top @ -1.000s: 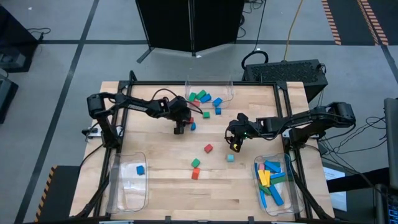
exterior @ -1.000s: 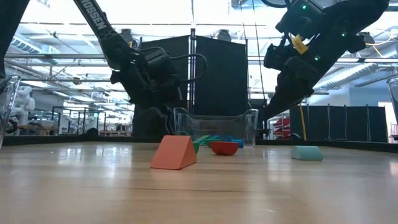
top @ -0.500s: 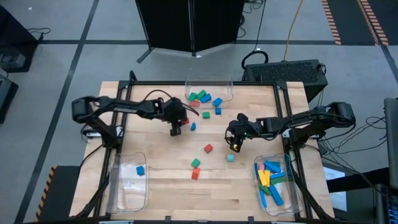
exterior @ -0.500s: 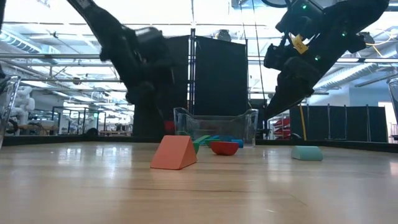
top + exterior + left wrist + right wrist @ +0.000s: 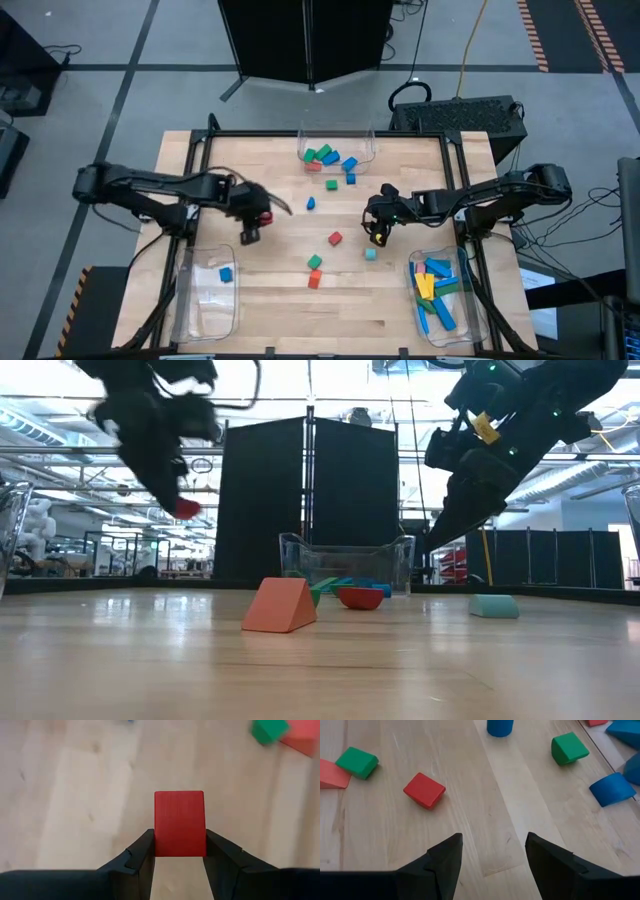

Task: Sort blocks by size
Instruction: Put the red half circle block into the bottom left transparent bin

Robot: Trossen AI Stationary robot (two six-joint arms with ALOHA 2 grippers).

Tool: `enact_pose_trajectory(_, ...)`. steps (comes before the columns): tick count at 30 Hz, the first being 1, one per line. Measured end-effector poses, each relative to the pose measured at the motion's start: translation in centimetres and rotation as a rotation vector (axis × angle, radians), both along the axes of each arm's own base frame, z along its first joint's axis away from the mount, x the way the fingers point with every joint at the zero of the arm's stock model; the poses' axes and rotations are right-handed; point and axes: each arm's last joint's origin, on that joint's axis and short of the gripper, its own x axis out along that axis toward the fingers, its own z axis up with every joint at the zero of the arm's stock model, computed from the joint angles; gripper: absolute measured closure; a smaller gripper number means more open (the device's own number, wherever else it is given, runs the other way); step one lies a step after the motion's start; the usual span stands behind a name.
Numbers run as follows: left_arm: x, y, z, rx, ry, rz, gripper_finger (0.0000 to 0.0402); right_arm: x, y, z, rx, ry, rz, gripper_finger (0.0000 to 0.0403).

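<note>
My left gripper (image 5: 250, 230) hangs above the table's left half, shut on a small red block (image 5: 179, 822), which also shows in the low view (image 5: 186, 508). My right gripper (image 5: 378, 233) is open and empty above the table right of centre. Loose on the wood lie a red block (image 5: 335, 238), a green one (image 5: 315, 261), an orange-red wedge (image 5: 314, 280), a cyan piece (image 5: 370, 254) and a blue piece (image 5: 310, 203). More green and blue blocks (image 5: 330, 158) lie in and before the far bin. My left gripper pinches the red block's two opposite sides (image 5: 159, 845) between its two fingers, at their free ends. The fingers come from above, pointing down. The block is lifted clear of the table, and most of it sticks out past the fingertips.
A clear bin (image 5: 337, 140) stands at the far edge. A clear bin (image 5: 190, 300) at the near left holds one blue block (image 5: 226, 272). A clear bin (image 5: 462, 300) at the near right holds several long blue, yellow and green bars.
My left gripper has swung from the table's middle toward the left and near edges, rising, and carries the red block clear of the wood.
</note>
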Motion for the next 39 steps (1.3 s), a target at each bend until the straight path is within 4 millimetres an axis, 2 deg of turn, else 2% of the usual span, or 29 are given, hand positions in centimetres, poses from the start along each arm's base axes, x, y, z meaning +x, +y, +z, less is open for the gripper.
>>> enact_pose_trajectory(9,-4.7,-4.1,4.1,-0.155,0.13,0.058,0.0262,0.0,0.0,0.0,0.008,-0.006,-0.008,0.0193)
enact_pose_trajectory(14,-6.2,-6.6,4.5,-0.316,0.236,0.091,0.0262,0.0,0.0,0.0,0.017,-0.005,-0.016,0.0193)
enact_pose_trajectory(19,-7.1,-9.0,3.4,-0.309,0.328,0.096,0.0263,0.0,0.3,0.0,0.018,0.0,-0.006,0.0193)
enact_pose_trajectory(24,-7.8,-10.5,1.7,-0.255,0.393,0.112,0.0263,0.0,0.6,0.0,0.018,-0.001,0.006,0.0193)
enact_pose_trajectory(33,-9.0,-11.2,-3.1,-0.237,0.607,0.211,0.0263,0.0,0.7,0.0,0.019,-0.004,0.007,0.0193)
enact_pose_trajectory(39,-9.3,-11.0,-4.5,-0.225,0.62,0.217,0.026,0.0,0.7,0.0,0.019,-0.007,0.007,0.0193)
